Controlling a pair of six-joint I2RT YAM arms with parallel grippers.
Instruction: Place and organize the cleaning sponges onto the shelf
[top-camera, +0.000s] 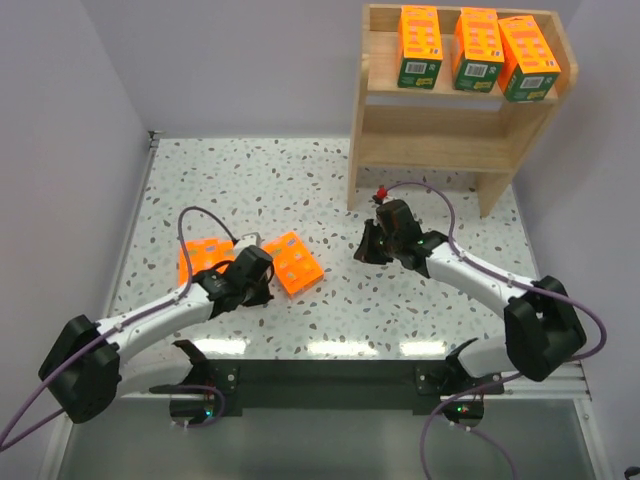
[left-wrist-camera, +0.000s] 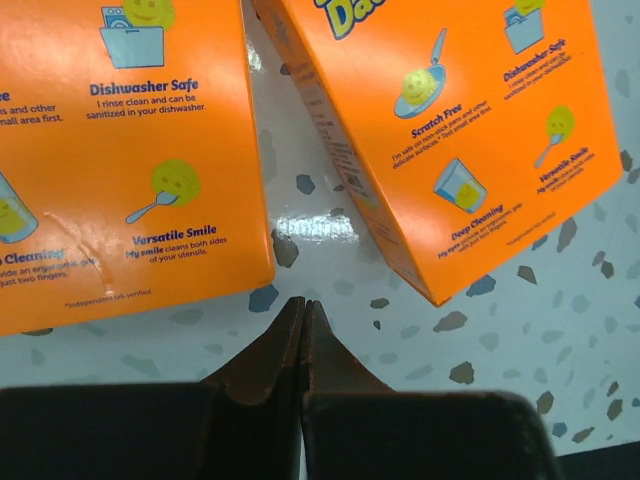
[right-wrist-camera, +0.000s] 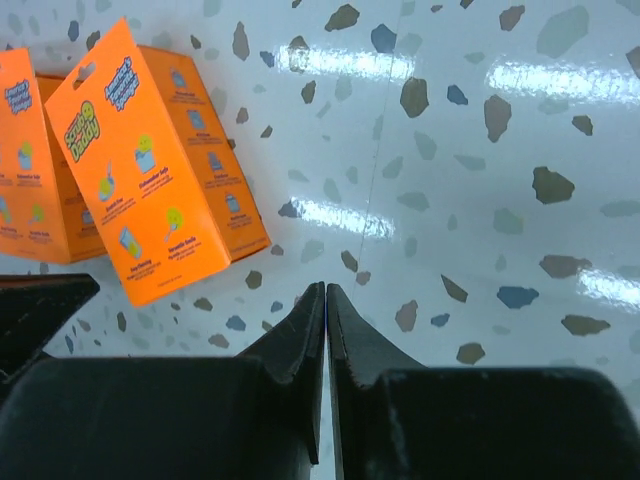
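The shelf (top-camera: 455, 140) holds three sponge packs (top-camera: 479, 48) on top; three more packs (top-camera: 293, 263) lie on the counter (top-camera: 260, 180). The left fingers (left-wrist-camera: 280, 345) and right fingers (right-wrist-camera: 300, 335) are closed, holding nothing. Next the left ones should open and grab one.

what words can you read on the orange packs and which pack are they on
"Dishwasher Safe": left pack, left wrist view
"Versatile Smile": left pack
"Scratch Free": right pack
"Deep Cleaning": right pack
Fine print, and three packs on the shelf: too small to read
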